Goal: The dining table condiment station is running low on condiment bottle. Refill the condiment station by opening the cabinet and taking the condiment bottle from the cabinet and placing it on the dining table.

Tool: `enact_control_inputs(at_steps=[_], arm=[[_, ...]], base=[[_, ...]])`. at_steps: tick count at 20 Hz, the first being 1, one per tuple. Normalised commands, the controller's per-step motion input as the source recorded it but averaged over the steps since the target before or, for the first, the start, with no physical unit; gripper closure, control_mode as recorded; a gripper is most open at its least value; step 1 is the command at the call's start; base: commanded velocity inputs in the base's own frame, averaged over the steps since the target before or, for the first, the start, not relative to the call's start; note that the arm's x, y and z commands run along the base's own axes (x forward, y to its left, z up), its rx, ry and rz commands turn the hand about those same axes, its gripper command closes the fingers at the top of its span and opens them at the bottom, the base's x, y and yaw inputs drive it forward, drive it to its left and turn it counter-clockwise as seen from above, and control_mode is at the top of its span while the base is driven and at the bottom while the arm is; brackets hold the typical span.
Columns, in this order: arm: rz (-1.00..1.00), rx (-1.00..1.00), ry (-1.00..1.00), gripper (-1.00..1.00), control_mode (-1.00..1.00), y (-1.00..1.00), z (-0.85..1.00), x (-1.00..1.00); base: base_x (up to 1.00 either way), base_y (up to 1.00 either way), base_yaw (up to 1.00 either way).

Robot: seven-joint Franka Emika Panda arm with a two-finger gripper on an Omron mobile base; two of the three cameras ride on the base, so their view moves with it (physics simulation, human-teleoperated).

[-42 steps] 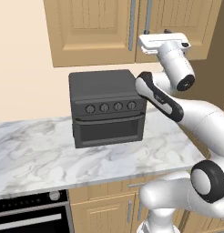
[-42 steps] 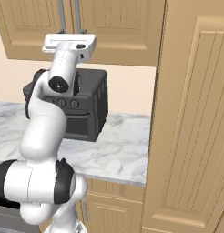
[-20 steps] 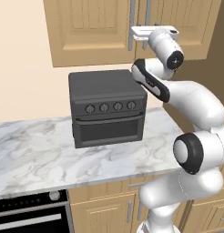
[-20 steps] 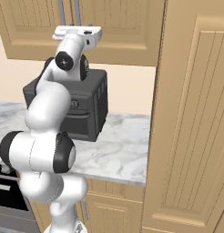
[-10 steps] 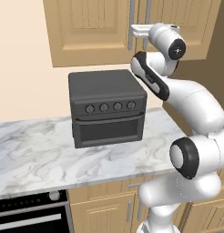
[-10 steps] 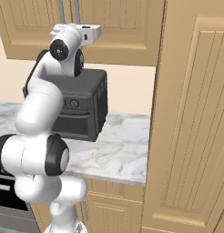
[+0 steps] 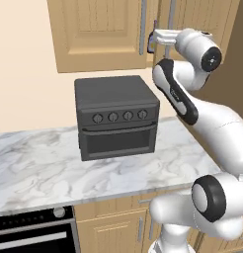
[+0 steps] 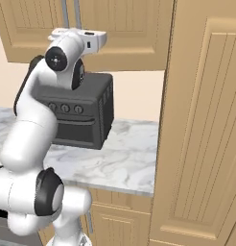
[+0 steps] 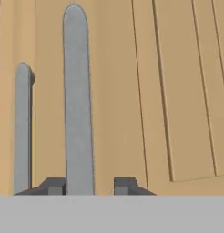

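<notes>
Left base view: marble worktop (image 7: 39, 168) carries a dark toaster oven (image 7: 116, 116); black range (image 7: 34, 232) sits below it to the left. The cabinet (image 7: 99, 34), light wood with panelled doors, hangs right above the oven, right door slightly ajar. Gripper (image 7: 154, 42) is up at the door seam, against the right door's handle (image 7: 171, 15), beside the left door's grey bar handle (image 7: 142, 27).

Right base view: tall wooden cupboard (image 8: 206, 125) walls off the worktop's right end; little room there. Cabinet (image 8: 129, 33) slightly open above the oven (image 8: 86, 115).

Hand view: gripper (image 9: 89, 185) pinched narrow on one vertical grey bar handle (image 9: 78, 104), a finger each side. Second handle (image 9: 22, 127) just beside, left.
</notes>
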Motion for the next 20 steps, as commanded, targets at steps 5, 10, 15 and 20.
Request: enact_control_inputs(at_steps=[5, 10, 15, 20], arm=[[0.00, 0.07, 0.00, 1.00, -1.00, -0.95, 0.00, -1.00], [0.00, 0.10, 0.00, 1.00, -1.00, -1.00, 0.00, -1.00], [0.00, 0.02, 0.00, 1.00, -1.00, -0.69, 0.00, -1.00], [-0.01, -0.08, 0.05, -1.00, -1.00, 0.22, 0.00, -0.87]], base=[[0.00, 0.00, 0.00], [0.00, 0.00, 0.00], [0.00, 0.00, 0.00], [0.00, 0.00, 0.00]])
